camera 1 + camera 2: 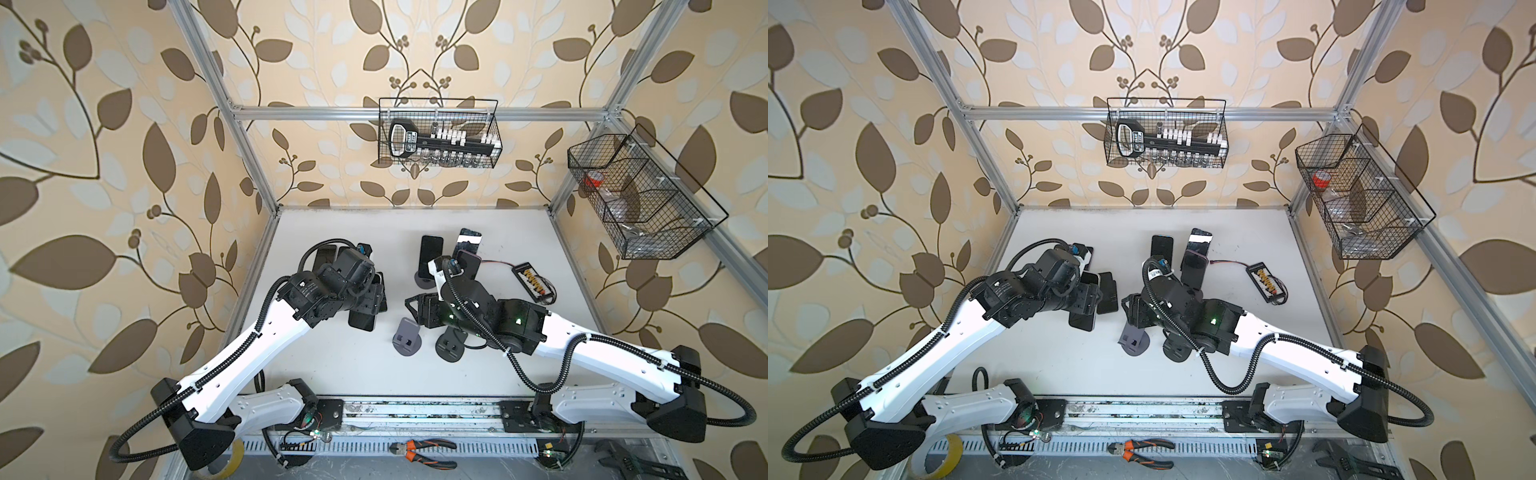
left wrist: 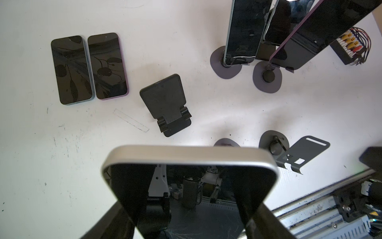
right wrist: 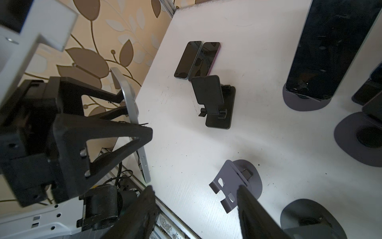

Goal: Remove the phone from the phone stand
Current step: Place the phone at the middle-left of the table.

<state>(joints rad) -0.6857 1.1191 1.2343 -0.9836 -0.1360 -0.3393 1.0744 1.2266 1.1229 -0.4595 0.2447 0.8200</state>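
On the table (image 2: 165,31), two flat phones (image 2: 71,69), perhaps three upright.

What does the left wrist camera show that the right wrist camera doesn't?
Only the left wrist view shows the connector board with its coloured wires. Only the right wrist view shows the leaf wallpaper and the left gripper from the side, clamped on the silver-edged phone. Both show that phone, the two flat phones lying side by side, the black folding stand and the empty grey stand.
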